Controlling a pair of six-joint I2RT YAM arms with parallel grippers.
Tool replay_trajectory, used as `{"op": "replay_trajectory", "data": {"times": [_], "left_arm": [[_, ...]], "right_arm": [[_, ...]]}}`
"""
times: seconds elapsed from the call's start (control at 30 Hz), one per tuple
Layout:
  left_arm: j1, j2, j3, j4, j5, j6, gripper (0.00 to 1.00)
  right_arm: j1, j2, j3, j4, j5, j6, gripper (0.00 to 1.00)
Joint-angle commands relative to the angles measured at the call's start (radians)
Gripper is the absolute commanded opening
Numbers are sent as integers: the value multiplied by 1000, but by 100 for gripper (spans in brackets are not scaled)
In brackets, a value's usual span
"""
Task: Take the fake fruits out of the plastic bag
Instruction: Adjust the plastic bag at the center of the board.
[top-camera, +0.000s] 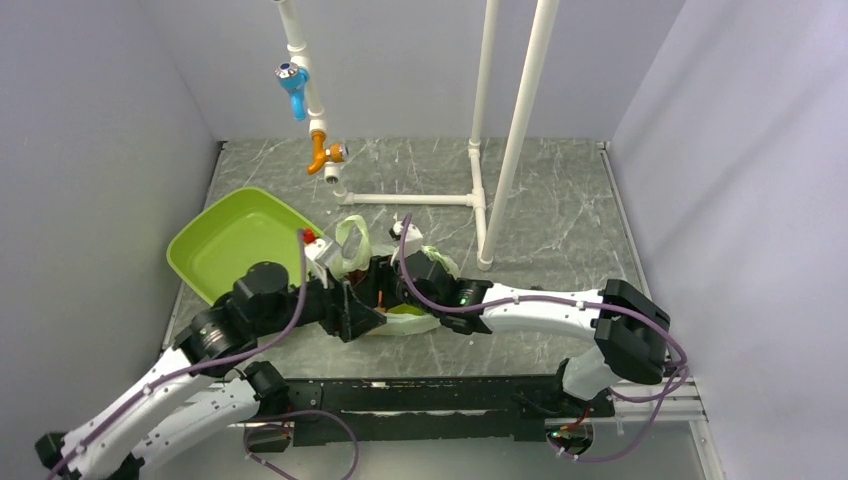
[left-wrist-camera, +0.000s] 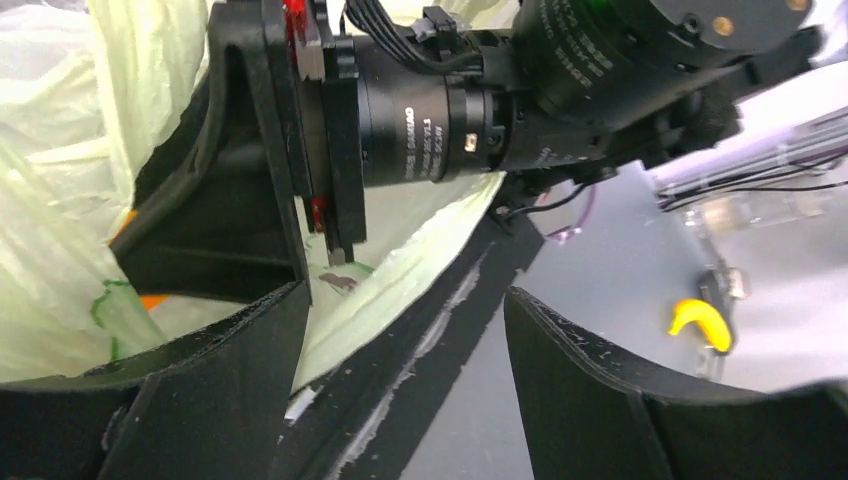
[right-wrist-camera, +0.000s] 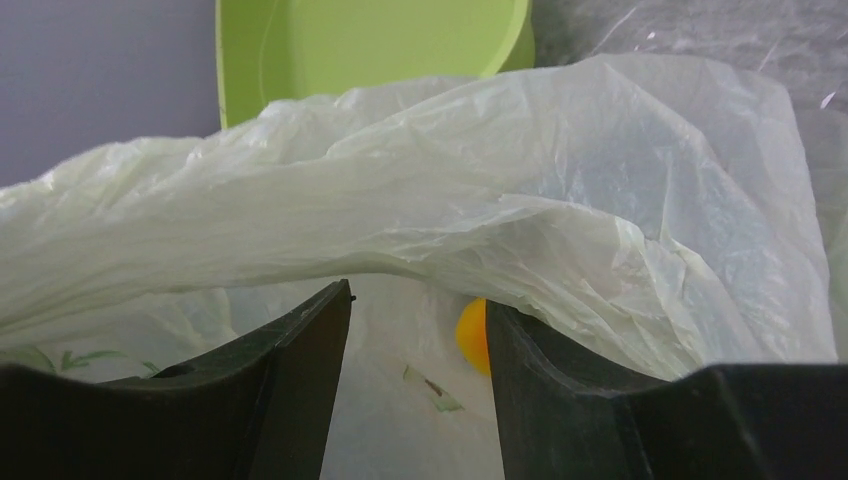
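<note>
L gripper (left-wrist-camera: 405, 300): jaws wide apart, no sure grip on anything; bag film and a dark bar (left-wrist-camera: 430, 340) lie btw the fingers
R gripper (right-wrist-camera: 418, 300): jaws apart w/ a narrowish gap, empty, nose at the bag mouth
Bag: plastic bag (right-wrist-camera: 560, 170) crumpled mid-worktop (top-camera: 560, 200) toward the near edge, just right of the lime-green tray (right-wrist-camera: 300, 50) that sits by the left edge
Fruit: orange piece (right-wrist-camera: 470, 335) inside the bag, just beyond my R finger, under an arch of film
Risk: closing now prob pinches film instead of fruit and drags the whole bag; my wrists are v close and could knock
Hidden: no other fruits clearly visible in the bag; top view blocked by both wrists; can't tell if L finger touches the bag edge
</note>
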Motion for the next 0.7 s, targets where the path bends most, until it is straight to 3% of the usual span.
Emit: {"op": "replay_trajectory", "data": {"times": [0.0, 0.1, 0.2, 0.37, 0.43, 0.53, 0.67], "left_arm": [[-131, 100, 52, 65, -329, 78, 77], [-166, 144, 91, -65, -572, 31, 63], [-169, 56, 1, -34, -661, -6, 63], [-170, -11, -119, -62, -669, -105, 65], [-169, 5, -152, -92, -644, -134, 71], [-169, 30, -197, -118, -617, -155, 75], [-169, 24, -185, -164, -625, -196, 77]], "right_arm": [[1, -34, -29, 32, -37, 33, 54], [1, -57, -63, 13, -14, 32, 53], [1, -109, -122, -6, 20, 34, 52], [23, -196, -249, 52, 24, -16, 48], [66, -206, -298, 108, 7, -98, 48], [163, -164, -336, 138, 47, -169, 49], [194, -96, -369, 123, 61, -115, 47]]}}
